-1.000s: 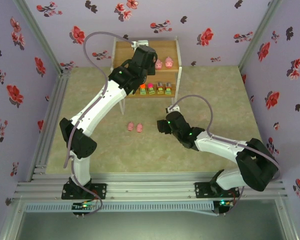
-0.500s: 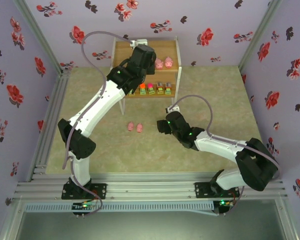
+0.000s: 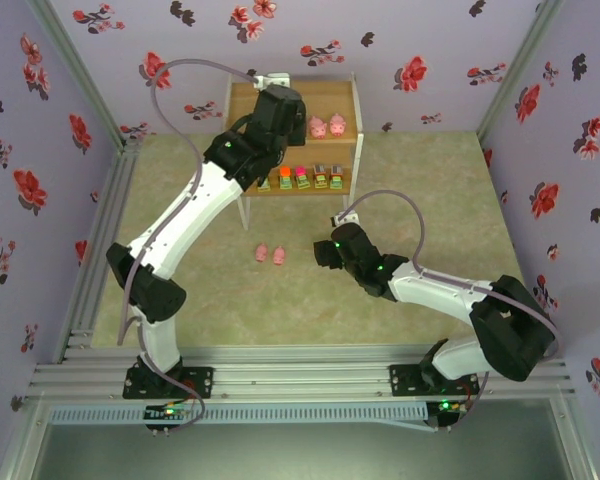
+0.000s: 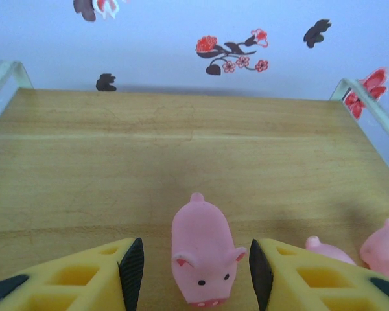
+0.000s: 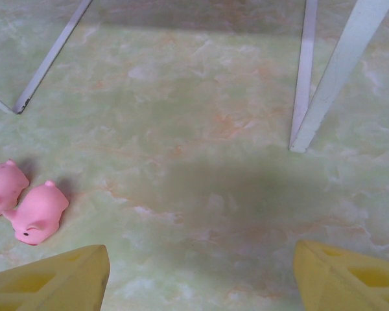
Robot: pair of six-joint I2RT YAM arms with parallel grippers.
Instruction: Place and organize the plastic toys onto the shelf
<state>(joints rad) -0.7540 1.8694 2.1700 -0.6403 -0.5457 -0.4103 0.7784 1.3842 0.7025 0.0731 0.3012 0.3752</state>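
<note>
In the left wrist view the left gripper point(image 4: 196, 275) sits at the bottom edge, its yellow fingers point(image 4: 84, 275) spread apart with a pink pig point(image 4: 201, 256) standing between them on the wooden top board of the shelf point(image 4: 181, 136); a clear gap shows on the pig's left side, so nothing is pinched; two more pigs point(image 4: 382, 249) stand at the lower right; in the overhead view the shelf point(image 3: 248, 100) is at upper centre, with a row of blocky pieces point(image 3: 301, 178) on its lower tier; the right gripper point(image 5: 201, 262) has its jaws wide apart and empty above the table point(image 5: 214, 129); a loose pair of pigs point(image 5: 39, 212) lies at the left, close to each other.
</note>
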